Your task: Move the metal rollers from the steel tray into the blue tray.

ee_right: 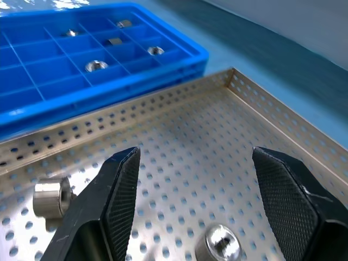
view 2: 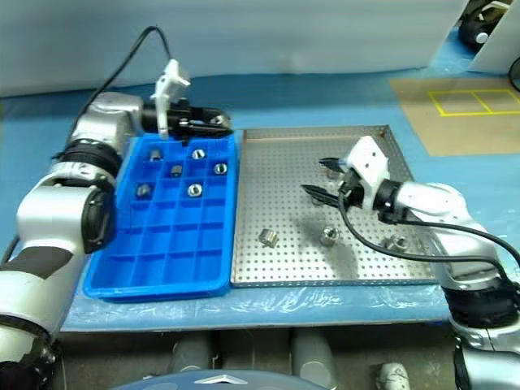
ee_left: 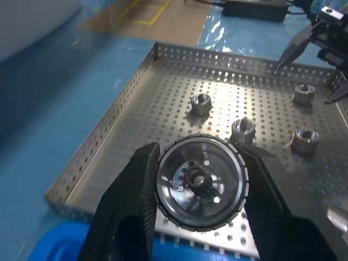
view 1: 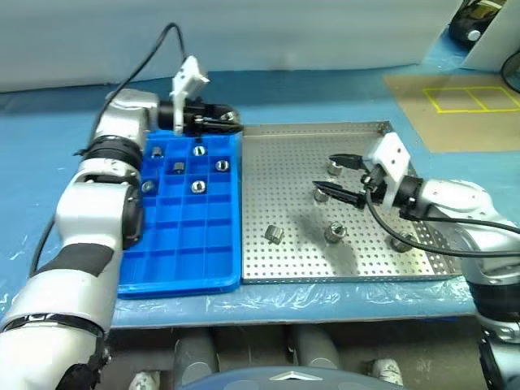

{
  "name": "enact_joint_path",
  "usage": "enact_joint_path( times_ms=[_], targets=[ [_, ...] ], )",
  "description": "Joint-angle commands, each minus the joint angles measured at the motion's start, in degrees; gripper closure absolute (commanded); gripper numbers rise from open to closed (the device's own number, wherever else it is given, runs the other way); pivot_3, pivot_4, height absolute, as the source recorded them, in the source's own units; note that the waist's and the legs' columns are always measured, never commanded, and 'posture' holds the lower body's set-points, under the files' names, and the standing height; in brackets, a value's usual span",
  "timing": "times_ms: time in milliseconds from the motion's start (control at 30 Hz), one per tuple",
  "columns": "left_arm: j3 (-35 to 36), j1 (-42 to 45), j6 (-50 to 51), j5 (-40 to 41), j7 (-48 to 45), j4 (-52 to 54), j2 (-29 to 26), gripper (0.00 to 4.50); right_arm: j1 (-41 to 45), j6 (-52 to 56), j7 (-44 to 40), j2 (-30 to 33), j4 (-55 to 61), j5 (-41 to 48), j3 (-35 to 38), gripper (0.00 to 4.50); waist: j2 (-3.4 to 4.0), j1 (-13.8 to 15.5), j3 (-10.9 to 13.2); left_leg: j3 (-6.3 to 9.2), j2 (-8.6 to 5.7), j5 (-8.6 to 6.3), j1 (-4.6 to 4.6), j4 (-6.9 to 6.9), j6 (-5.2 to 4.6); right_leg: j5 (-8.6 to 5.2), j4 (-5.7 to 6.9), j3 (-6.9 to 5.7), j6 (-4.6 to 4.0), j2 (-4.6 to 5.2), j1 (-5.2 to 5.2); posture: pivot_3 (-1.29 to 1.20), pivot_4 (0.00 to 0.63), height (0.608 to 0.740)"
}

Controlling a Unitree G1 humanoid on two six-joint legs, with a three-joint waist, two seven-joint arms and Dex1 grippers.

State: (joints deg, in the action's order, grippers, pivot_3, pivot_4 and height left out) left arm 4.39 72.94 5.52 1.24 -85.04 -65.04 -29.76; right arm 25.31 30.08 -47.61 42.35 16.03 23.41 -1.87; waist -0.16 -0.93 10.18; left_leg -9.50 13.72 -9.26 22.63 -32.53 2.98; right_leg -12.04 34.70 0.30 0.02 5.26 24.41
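The steel tray (view 1: 284, 175) lies to the right of the blue tray (view 1: 187, 244), edge to edge. Several metal rollers (view 1: 274, 235) are scattered on the steel tray, and several more (view 1: 197, 186) sit in the blue tray's far cells. My left gripper (view 1: 218, 120) hovers over the blue tray's far right corner, shut on a metal roller (ee_left: 198, 182) seen end-on between its fingers. My right gripper (view 1: 333, 175) hangs open over the middle of the steel tray, with two rollers (ee_right: 220, 243) just below and beside it and nothing between its fingers (ee_right: 122, 185).
Both trays rest on a blue-covered table, under a clear film near its front edge. A brown cardboard sheet (view 1: 463, 106) with yellow lines lies at the far right. The blue tray's near cells (view 2: 162, 260) hold nothing.
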Motion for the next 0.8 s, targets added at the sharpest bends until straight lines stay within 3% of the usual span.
enact_joint_path(
  times_ms=[33,267,467,633,800],
  targets=[
    [1.6,-5.9,6.0,3.3,-1.2,11.7,-6.8,2.66,6.2,-5.4,-4.2,-2.9,-6.6,-2.4,-3.8,1.14,0.01,1.0,0.0,0.0,0.01,0.03,0.02,0.04,0.03,0.0,0.06,-0.04,-0.01,0.01,0.04,-0.05,0.15,0.74],
    [9.5,-31.1,27.7,14.5,3.9,48.0,-16.0,2.66,14.1,-12.0,-10.7,-9.7,-18.3,-5.6,-8.9,1.14,0.02,6.6,0.0,0.15,0.15,0.22,0.49,0.15,0.33,-0.14,0.21,-0.29,-0.25,0.05,0.29,0.14,0.15,0.74],
    [16.6,-55.2,38.8,22.1,11.5,71.5,-16.8,2.66,17.7,-15.6,-14.5,-13.7,-24.7,-7.4,-10.7,1.14,-0.02,8.2,0.0,0.29,0.16,0.16,0.71,0.08,0.61,-0.16,0.32,-0.58,-0.29,0.06,0.46,0.21,0.15,0.74],
    [20.0,-66.3,41.8,25.8,17.8,78.7,-15.7,2.66,18.7,-16.8,-16.2,-15.5,-27.1,-8.5,-10.8,1.14,-0.03,9.3,0.0,0.78,0.22,0.3,0.65,0.08,0.84,-0.2,0.76,-0.69,-0.34,0.04,0.47,0.24,0.15,0.74],
    [19.1,-67.2,40.9,27.8,22.0,78.4,-15.0,2.66,19.4,-17.6,-17.1,-16.2,-28.6,-9.4,-10.3,1.14,-0.03,9.8,0.0,0.88,0.27,0.46,0.5,0.12,1.12,-0.21,1.07,-0.57,-0.45,0.0,0.45,0.24,0.15,0.74]
  ],
)
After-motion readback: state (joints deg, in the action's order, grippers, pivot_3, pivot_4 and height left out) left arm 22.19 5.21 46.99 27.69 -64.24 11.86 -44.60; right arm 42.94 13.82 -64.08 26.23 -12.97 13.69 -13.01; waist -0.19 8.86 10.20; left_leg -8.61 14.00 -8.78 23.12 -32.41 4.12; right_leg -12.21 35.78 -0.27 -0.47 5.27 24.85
